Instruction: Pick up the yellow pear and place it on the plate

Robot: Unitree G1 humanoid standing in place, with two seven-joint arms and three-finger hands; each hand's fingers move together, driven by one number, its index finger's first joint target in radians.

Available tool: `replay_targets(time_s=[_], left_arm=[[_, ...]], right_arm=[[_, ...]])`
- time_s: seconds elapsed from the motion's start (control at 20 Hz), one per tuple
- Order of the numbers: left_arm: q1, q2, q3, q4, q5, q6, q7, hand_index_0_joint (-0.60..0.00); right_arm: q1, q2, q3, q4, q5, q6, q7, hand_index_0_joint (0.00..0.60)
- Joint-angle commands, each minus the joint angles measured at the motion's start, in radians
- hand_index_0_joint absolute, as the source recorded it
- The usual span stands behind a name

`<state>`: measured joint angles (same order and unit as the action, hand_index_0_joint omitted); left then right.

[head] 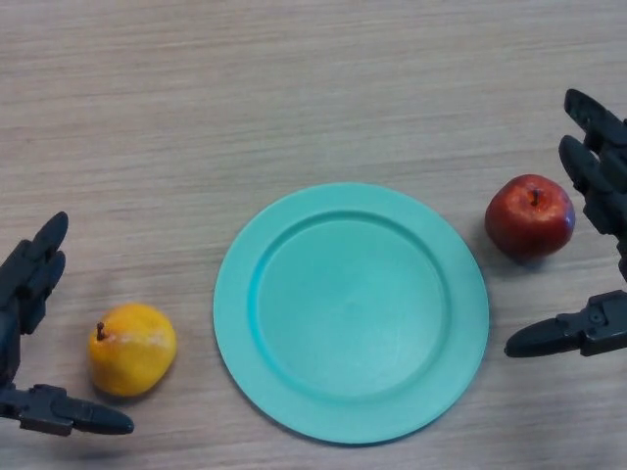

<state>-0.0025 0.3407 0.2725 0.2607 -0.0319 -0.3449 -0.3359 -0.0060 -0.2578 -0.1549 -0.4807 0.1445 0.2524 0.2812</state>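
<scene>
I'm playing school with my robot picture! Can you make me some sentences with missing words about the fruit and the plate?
1. The plate in the middle is ____ in colour.
2. The pear lies on the table, on the plate's ____ side.
3. The fruit beside the right hand is a red ____.
4. The left hand is open, and the plate has ____ fruit on it.

Missing words: turquoise; left; apple; no

Single head view, looking down, table (313,88) close
</scene>
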Motion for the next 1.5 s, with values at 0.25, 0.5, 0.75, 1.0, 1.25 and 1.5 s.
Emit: replay_targets(time_s=[0.25,0.5,0.75,1.0,1.25,1.5], left_arm=[[-0.027,0.031,-0.014,0.007,-0.028,-0.216,0.039,-0.249],[-0.093,0.044,-0.08,0.206,0.266,-0.389,0.213,-0.6],[-0.099,0.054,-0.086,0.192,0.316,-0.321,0.393,-0.6],[-0.057,0.057,-0.016,-0.128,0.131,-0.176,0.198,-0.6],[-0.065,0.008,-0.073,-0.392,0.116,0.029,0.086,-0.6],[-0.092,-0.084,-0.274,-0.361,0.261,0.057,0.067,-0.6]], right_arm=[[-0.024,-0.034,-0.065,-0.066,0.008,-0.149,-0.041,0.0],[0.007,-0.031,-0.103,-0.123,0.023,-0.109,-0.04,0.0],[0.016,-0.032,-0.129,-0.143,0.044,-0.11,-0.037,0.0],[0.024,-0.028,-0.133,-0.153,0.032,-0.109,-0.037,0.0],[0.021,-0.026,-0.132,-0.151,0.033,-0.11,-0.048,0.0],[0.014,-0.032,-0.134,-0.174,0.052,-0.082,-0.043,0.0]])
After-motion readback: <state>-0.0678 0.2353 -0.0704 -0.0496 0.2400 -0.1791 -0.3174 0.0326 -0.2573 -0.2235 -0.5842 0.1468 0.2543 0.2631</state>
